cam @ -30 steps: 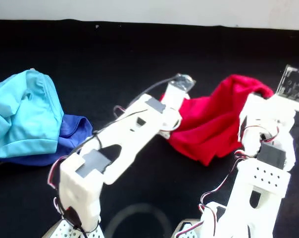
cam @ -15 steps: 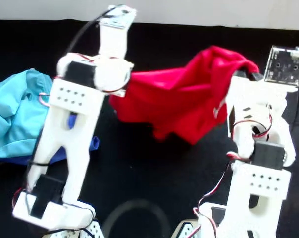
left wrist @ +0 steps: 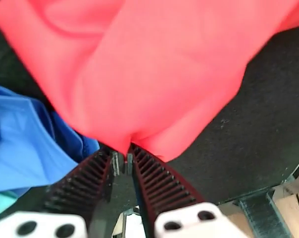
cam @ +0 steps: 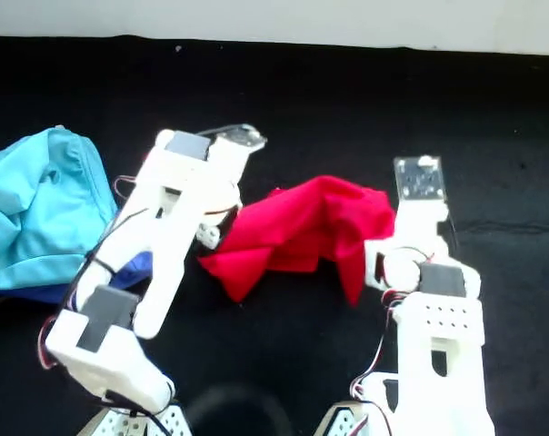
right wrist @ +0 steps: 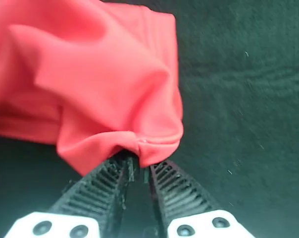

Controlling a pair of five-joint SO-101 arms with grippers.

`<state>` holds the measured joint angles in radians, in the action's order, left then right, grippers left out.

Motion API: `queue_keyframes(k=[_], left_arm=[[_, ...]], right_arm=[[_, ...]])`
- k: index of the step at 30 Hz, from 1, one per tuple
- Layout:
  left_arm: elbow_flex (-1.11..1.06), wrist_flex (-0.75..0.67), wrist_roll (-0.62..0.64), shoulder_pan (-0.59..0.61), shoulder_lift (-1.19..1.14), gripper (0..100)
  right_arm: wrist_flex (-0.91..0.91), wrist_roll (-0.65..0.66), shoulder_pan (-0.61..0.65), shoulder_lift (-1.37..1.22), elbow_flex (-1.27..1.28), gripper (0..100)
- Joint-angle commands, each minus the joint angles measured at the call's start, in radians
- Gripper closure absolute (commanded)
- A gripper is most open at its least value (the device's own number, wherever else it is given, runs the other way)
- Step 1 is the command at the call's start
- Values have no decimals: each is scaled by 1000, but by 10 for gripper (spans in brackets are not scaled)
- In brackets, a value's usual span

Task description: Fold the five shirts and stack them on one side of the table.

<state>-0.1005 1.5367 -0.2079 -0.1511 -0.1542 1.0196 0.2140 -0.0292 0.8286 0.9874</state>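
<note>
- The red shirt (cam: pixel 302 232) is strung between the two arms over the middle of the black table (cam: pixel 347 100). It is bunched and creased, and I can see no clean fold in it anywhere.
- The left gripper (left wrist: pixel 124 157) has one end of the red shirt. Its jaws are squeezed almost together, with a pinch of cloth caught at the tips.
- The right gripper (right wrist: pixel 137 166) has the opposite end of the red shirt, clamped down on a gathered corner.
- The middle of the red shirt sags low. I can't tell from here whether it touches the table.
- Off the left gripper's end of the red shirt sits a crumpled light blue shirt (cam: pixel 38 213), heaped up rather than folded.
- A darker blue shirt (left wrist: pixel 25 148) pokes out from under that heap, just beside the held edge of the red shirt.
- By my reckoning the job has barely begun. I can count three shirts and none is folded.
- The blue heap is a loose pile, not a stack.
- The red shirt needs spreading flat before any fold can go in, and the others all need the same after it.
</note>
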Motion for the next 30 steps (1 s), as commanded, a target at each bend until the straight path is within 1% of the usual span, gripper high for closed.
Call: queue_keyframes(k=[1,4,6,8,10,12,16,18,22,24,28,30], left_arm=[[47,81,-18,53,-16,989],[117,117,-18,101,-13,967],[174,118,-18,134,-15,915],[225,120,-18,160,-15,849],[265,123,-17,177,-12,790],[312,149,-17,185,-10,754],[377,187,-17,180,-18,748],[383,186,-17,179,-19,748],[375,178,-15,179,-22,748],[341,130,-15,179,-36,748],[278,-32,-14,185,-124,748],[274,-97,-11,177,-180,748]], right_arm=[[-2,144,-133,7,1,992],[-5,183,-266,7,-65,992],[-25,181,-344,7,-119,992],[-61,181,-392,7,-151,992],[-82,184,-401,7,-154,992],[-82,186,-401,5,-151,992],[-81,186,-401,-1,-151,991],[-81,186,-401,-1,-151,952],[-81,186,-410,7,-162,796],[-84,183,-415,7,-163,779],[-87,175,-429,18,-211,783],[-84,118,-418,36,-222,783]])
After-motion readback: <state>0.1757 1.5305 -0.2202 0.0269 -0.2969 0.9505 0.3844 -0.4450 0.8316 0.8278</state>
